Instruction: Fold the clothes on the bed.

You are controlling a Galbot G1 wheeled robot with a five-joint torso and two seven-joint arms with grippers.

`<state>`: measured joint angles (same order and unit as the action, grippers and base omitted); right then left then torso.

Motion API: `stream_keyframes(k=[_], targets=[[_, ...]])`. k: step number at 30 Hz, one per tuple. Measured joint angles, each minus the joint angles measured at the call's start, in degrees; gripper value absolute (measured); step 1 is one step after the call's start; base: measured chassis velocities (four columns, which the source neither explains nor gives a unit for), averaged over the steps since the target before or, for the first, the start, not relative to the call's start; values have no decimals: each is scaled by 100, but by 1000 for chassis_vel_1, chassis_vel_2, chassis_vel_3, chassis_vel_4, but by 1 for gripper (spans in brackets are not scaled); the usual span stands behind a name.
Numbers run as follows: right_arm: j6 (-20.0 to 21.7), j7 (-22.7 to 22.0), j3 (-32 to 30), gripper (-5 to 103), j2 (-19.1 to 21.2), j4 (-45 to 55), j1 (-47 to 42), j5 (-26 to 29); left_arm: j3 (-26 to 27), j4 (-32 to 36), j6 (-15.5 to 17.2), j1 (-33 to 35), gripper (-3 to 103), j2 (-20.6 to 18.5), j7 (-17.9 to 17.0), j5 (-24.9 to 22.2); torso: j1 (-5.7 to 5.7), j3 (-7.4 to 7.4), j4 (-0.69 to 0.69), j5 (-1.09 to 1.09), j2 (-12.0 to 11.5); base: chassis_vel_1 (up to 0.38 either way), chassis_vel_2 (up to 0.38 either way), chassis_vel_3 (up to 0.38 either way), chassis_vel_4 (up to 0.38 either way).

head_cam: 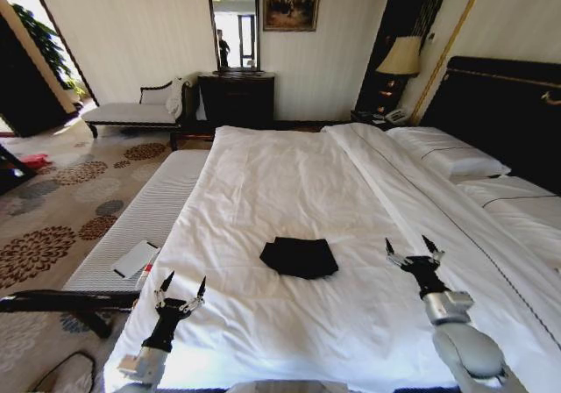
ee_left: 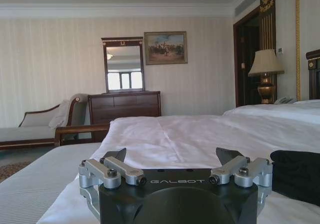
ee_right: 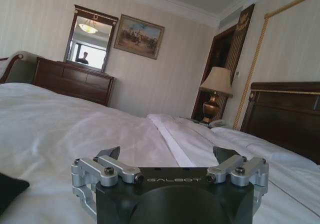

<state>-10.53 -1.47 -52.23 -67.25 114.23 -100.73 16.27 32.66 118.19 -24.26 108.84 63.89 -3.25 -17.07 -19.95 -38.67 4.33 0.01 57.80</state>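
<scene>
Black T-shirt (head_cam: 299, 257) lies folded compactly on the white bed (head_cam: 289, 191).

The shirt (head_cam: 299, 257) is a folded black lump on the near half of the bed, so any lettering is tucked away (can't read a thing). Both wrist views cut it off at the frame edge (ee_left: 296, 176) (ee_right: 10, 190).

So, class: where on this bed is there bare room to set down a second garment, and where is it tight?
Free: the wide white duvet between the folded black T-shirt and the bed's far edge, and the strip between the T-shirt and the pillows. Tight: the near edge, where the open left gripper and open right gripper flank the T-shirt.
</scene>
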Motion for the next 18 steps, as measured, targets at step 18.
stream_keyframes(k=[18], targets=[[-58, 208, 0, 100, -94, 29, -106, 59, 0, 0, 0, 0, 100, 0, 0, 0, 0, -1, -3, -1, 0, 0, 0, 0, 0]])
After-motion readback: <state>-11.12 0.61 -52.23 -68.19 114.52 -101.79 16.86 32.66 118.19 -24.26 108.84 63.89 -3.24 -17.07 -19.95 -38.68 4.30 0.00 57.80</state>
